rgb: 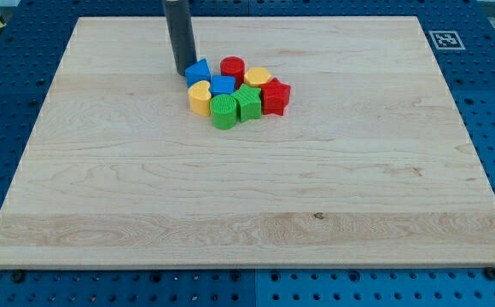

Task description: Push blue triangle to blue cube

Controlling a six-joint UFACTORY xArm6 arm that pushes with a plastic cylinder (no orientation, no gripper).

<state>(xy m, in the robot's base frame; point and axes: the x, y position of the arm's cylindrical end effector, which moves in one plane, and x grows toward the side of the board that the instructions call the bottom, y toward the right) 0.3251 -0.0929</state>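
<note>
Blue triangle [198,71] sits at the upper left of a tight cluster on the desk [247,196], touching the blue cube [223,84] just below and to its right. My tip [182,72] stands right beside the triangle's left edge. I carry no jaws, only a rod holding nothing. Around them: red cylinder [233,67], yellow heart [200,98], yellow block [258,78], green cylinder [224,111], green block [248,101], red star [276,96].

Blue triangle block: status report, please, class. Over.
My tip touching blue triangle block from the view's left. Blue cube block already adjacent, lower right. Red cylinder close by; nothing between.
</note>
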